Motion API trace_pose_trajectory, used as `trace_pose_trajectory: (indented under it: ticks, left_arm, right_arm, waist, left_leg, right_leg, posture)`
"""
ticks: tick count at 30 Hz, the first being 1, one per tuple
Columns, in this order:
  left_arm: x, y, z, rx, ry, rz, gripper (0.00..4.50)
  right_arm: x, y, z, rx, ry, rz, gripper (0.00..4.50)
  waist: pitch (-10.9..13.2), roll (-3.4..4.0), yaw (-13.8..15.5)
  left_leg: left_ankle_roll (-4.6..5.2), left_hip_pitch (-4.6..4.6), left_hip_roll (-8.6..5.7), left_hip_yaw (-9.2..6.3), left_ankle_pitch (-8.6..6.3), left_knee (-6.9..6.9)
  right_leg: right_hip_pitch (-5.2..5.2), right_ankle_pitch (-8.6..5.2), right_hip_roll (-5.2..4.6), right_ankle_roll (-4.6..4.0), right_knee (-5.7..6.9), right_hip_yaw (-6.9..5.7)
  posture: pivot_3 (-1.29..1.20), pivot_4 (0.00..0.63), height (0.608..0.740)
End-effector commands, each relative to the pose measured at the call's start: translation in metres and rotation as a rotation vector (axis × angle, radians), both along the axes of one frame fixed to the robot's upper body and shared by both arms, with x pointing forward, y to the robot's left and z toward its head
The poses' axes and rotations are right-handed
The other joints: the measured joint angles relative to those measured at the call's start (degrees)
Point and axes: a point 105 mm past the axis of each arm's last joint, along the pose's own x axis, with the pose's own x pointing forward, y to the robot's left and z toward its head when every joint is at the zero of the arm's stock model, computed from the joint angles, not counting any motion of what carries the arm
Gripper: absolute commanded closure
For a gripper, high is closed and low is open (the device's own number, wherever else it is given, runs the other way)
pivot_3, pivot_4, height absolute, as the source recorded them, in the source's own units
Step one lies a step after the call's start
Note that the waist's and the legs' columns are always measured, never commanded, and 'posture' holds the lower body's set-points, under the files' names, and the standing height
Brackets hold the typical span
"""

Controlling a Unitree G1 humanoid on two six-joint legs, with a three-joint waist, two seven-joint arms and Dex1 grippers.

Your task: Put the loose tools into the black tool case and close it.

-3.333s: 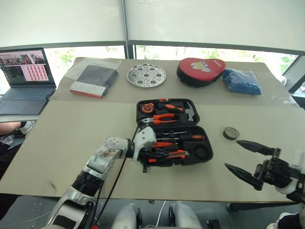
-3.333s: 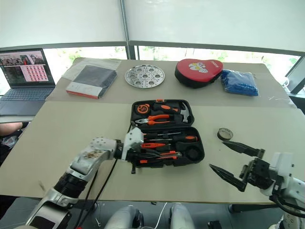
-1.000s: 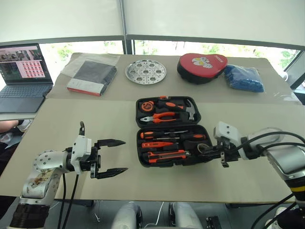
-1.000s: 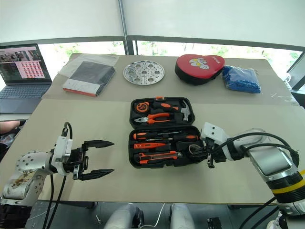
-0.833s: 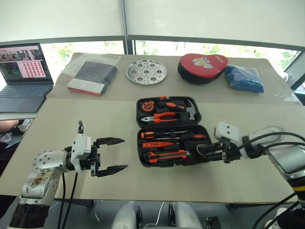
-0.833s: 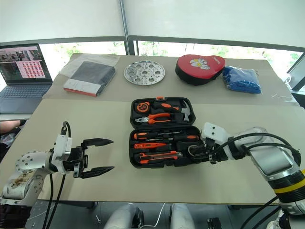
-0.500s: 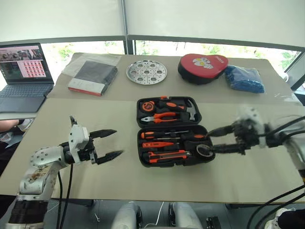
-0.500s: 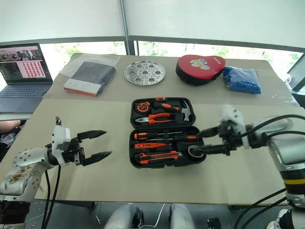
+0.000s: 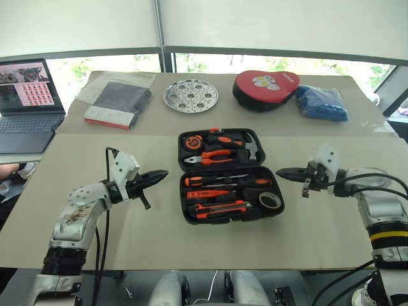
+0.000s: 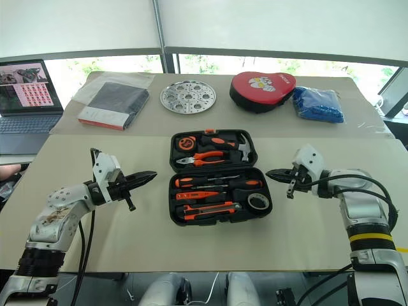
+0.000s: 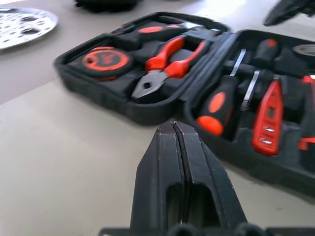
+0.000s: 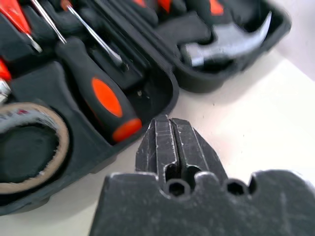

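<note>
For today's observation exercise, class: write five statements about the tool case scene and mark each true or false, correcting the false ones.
1. The tool case lies open. True.
2. The roll of tape lies on the table beside the case. False: it sits inside the case.
3. The left gripper has its fingers shut, holding nothing. True.
4. The right gripper holds a screwdriver. False: its fingers are shut and hold nothing.
5. The pliers lie in the case's far half. True.
</note>
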Motion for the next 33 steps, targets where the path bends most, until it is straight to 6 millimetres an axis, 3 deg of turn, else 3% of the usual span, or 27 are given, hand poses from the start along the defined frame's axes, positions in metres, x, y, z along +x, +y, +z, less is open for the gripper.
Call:
trace_pose_trajectory:
  ticks: [1, 6, 11, 20, 24, 28, 30, 33]
  left_arm:
    - [-0.016, -0.004, 0.014, 0.001, -0.066, -0.108, 4.50]
    - [-0.027, -0.013, 0.013, -0.011, -0.064, -0.185, 4.50]
    - [-0.030, -0.022, 0.009, -0.008, -0.052, -0.214, 4.50]
    - [-0.031, -0.019, 0.009, 0.004, -0.043, -0.211, 4.50]
    - [-0.029, -0.013, 0.008, 0.000, -0.029, -0.171, 4.50]
    - [-0.019, -0.005, 0.008, -0.024, -0.006, -0.088, 4.50]
    - [-0.012, -0.003, 0.007, -0.019, 0.009, -0.040, 4.50]
    - [0.005, 0.001, 0.003, -0.030, 0.069, 0.079, 4.50]
  right_arm:
    - [-0.022, 0.010, 0.028, 0.046, -0.032, 0.142, 4.43]
    - [-0.053, 0.027, 0.014, -0.011, 0.102, 0.246, 4.43]
    - [-0.062, 0.033, -0.021, -0.097, 0.178, 0.230, 4.43]
    - [-0.067, 0.038, -0.043, -0.161, 0.219, 0.249, 4.43]
    - [-0.056, 0.047, -0.013, 0.013, 0.145, 0.229, 4.43]
    - [-0.036, 0.028, 0.031, 0.178, 0.042, 0.124, 4.43]
    - [-0.032, 0.019, 0.037, 0.204, 0.031, 0.090, 4.43]
    - [-0.019, 0.000, 0.029, 0.186, 0.029, -0.037, 4.43]
  waist:
    - [0.0, 0.00, 0.0]
    - [0.0, 0.00, 0.5]
    - [0.0, 0.00, 0.7]
    - [0.0, -0.02, 0.8]
    - [0.0, -0.03, 0.7]
    - [0.0, -0.02, 0.7]
    - [0.0, -0.02, 0.7]
    - [0.0, -0.02, 1.2]
  left_leg:
    - [0.00, 0.00, 0.01, -0.01, 0.00, -0.01]
    - [0.05, 0.03, 0.01, -0.06, -0.03, 0.01]
    - [0.12, 0.10, -0.05, -0.05, -0.08, 0.02]
    - [0.10, 0.13, -0.05, -0.05, -0.07, 0.02]
    - [0.10, 0.13, -0.04, -0.06, -0.07, 0.02]
    - [0.07, 0.11, -0.03, -0.05, -0.05, 0.02]
    - [0.08, 0.11, -0.03, -0.05, -0.05, 0.03]
    - [0.09, 0.11, -0.03, -0.12, -0.06, 0.03]
  right_leg:
    - [0.00, 0.00, 0.00, 0.00, -0.01, 0.00]
    - [0.05, 0.00, -0.10, -0.02, -0.01, 0.00]
    - [0.06, 0.04, -0.20, -0.08, 0.05, -0.01]
    - [0.09, 0.04, -0.11, -0.08, 0.06, -0.01]
    - [0.09, 0.04, -0.08, -0.08, 0.05, 0.00]
    - [0.05, 0.04, -0.05, -0.08, 0.07, 0.06]
    - [0.07, 0.04, -0.05, -0.08, 0.06, 0.05]
    - [0.11, 0.04, -0.05, -0.08, 0.03, -0.03]
  posture:
    - [0.00, 0.150, 0.740]
    - [0.00, 0.150, 0.740]
    - [0.00, 0.150, 0.740]
    - [0.00, 0.150, 0.740]
    - [0.00, 0.150, 0.740]
    - [0.00, 0.150, 0.740]
    - [0.00, 0.150, 0.740]
    - [0.00, 0.150, 0.740]
